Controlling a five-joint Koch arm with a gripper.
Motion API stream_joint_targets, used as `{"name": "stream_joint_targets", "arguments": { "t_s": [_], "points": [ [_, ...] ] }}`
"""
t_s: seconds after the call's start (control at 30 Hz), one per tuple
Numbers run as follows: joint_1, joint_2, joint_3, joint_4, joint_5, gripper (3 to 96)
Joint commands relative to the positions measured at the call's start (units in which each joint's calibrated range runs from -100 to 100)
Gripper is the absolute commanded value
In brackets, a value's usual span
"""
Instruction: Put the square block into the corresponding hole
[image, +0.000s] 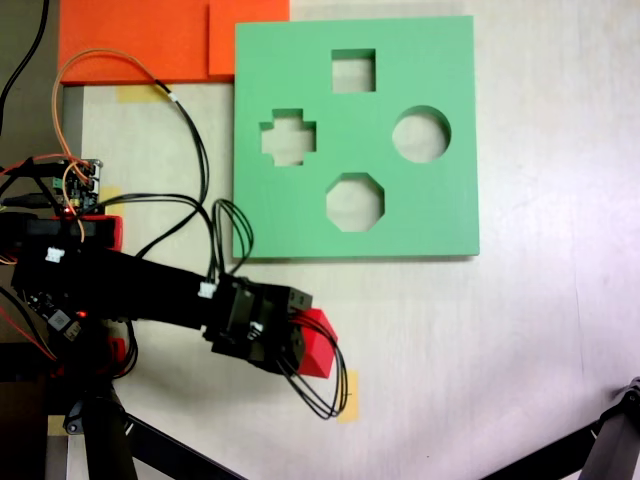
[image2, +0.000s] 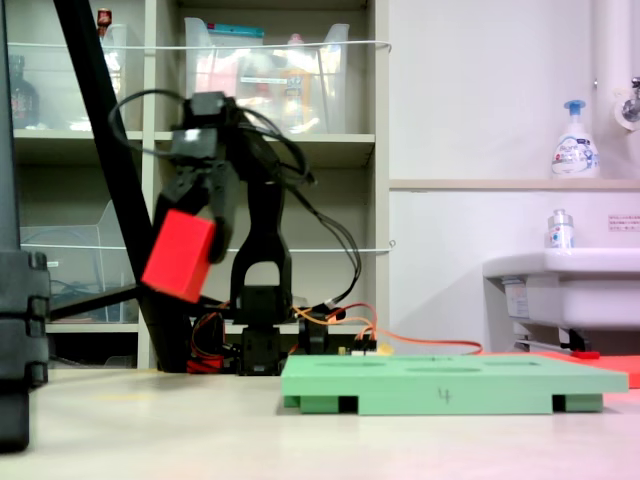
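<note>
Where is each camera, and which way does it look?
First exterior view: high above, looking straight down on the table; shows the green foam board with its square cutout, and the whole arm with the gripper holding the red cube.
Second exterior view: low at table height, looking sideways toward shelves and a sink; shows the arm raised.
In both exterior views: the board, the cube, the gripper.

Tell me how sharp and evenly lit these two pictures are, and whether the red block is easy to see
First exterior view: soft overall, flat even light, the red block half hidden under the gripper. Second exterior view: the block is clear against dim shelves, the green board sharp, the near tabletop blurred.
</note>
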Motion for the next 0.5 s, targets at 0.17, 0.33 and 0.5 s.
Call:
{"name": "stream_joint_targets", "arguments": {
  "t_s": [0.17,0.33,0.5],
  "points": [
    [10.35,-1.98,11.74,-1.86,8.84,20.3],
    [15.87,7.1,22.71,-1.86,11.77,20.4],
    [20.32,19.95,37.56,-1.86,13.24,20.5]
  ]
}}
